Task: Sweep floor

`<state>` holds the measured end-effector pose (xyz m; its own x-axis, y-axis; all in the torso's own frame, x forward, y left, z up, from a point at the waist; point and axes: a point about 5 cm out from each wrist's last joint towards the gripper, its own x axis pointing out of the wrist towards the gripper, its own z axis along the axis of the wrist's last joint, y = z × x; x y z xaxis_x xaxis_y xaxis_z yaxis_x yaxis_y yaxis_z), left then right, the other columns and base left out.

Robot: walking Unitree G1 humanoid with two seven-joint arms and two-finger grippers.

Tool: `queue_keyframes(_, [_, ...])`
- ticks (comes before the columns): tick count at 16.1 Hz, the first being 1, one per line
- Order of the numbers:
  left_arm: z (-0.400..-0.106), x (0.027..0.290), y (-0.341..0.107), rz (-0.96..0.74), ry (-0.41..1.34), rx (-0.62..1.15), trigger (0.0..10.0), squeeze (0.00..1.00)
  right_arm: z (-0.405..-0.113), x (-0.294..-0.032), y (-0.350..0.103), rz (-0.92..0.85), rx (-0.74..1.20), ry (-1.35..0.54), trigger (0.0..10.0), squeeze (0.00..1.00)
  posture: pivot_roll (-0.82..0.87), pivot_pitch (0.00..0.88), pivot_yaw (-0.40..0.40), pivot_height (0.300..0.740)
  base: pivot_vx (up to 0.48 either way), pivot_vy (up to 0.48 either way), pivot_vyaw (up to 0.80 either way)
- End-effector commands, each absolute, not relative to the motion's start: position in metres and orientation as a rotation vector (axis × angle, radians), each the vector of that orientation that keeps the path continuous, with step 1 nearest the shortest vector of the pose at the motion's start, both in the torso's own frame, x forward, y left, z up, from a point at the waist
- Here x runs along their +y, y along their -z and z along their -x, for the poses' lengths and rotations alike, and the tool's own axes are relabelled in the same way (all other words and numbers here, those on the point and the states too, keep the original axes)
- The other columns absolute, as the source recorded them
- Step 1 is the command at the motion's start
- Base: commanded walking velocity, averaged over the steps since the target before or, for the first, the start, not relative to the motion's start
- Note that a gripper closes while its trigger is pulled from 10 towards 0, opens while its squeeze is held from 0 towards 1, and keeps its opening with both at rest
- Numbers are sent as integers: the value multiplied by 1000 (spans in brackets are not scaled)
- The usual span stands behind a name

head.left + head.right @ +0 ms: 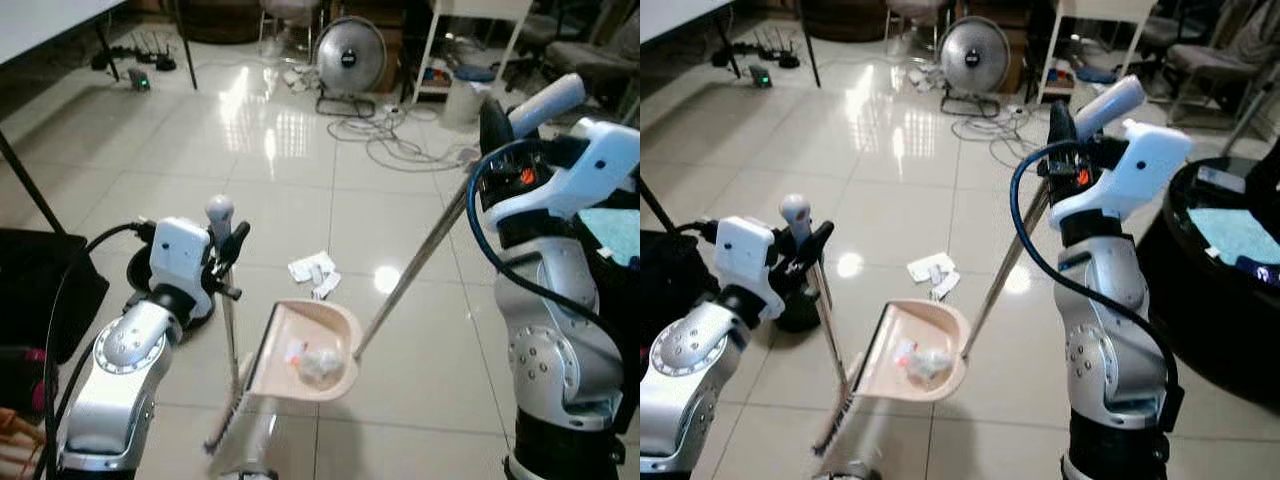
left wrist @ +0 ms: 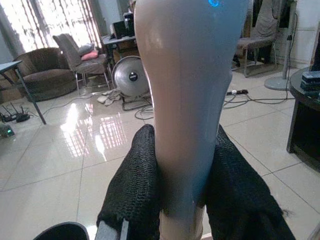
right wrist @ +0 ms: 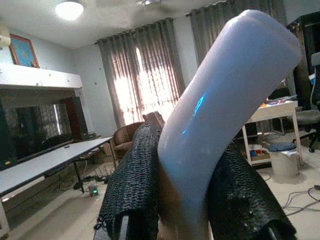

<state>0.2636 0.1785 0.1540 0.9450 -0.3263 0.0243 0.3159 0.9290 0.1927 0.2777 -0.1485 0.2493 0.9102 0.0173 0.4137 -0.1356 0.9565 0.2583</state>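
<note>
- Left wrist view: left gripper (image 2: 182, 195) clamped on the broom handle (image 2: 187, 90), a smooth, glossy pale grip; the black fingers (image 2: 132, 190) have a knitted, mesh-like texture.
- Right wrist view: right gripper (image 3: 185, 195) clamped on the dustpan handle (image 3: 225, 95), rounded, shiny white plastic, between the same coarse black pads.
- Broom (image 1: 228, 330): thin shaft running down from a grey knob, bristle head low on the floor, just beside the pan's open edge.
- Dustpan (image 1: 310, 350): beige plastic scoop on a long thin metal pole, tilted, held up off the tiles.
- Inside the pan: crumpled paper (image 1: 320, 368), whitish wad, plus a small scrap with orange.
- Beyond the pan: paper scraps (image 1: 315, 270) lying on glossy white floor tiles (image 1: 250, 180).
</note>
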Motion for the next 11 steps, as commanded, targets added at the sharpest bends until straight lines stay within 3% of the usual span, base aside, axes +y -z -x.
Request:
queue_keyframes(1, [-263,178,-163,-221,326,-106,10000,0,-274,-150,-266,-302,-489,-95,10000,0,39,51,-32,740,341,0,0])
queue_keyframes(4, [-264,184,-162,-277,299,-96,10000,0,-275,-149,-271,-272,-491,-112,10000,0,49,51,-49,740,379,0,0])
queue_keyframes(7, [-259,191,-156,-278,281,-70,10000,0,-278,-150,-279,-273,-509,-122,10000,0,55,51,-56,740,396,0,800])
queue_keyframes(11, [-249,199,-144,-286,261,-24,10000,0,-283,-156,-288,-320,-535,-127,10000,0,66,46,-69,740,408,0,0])
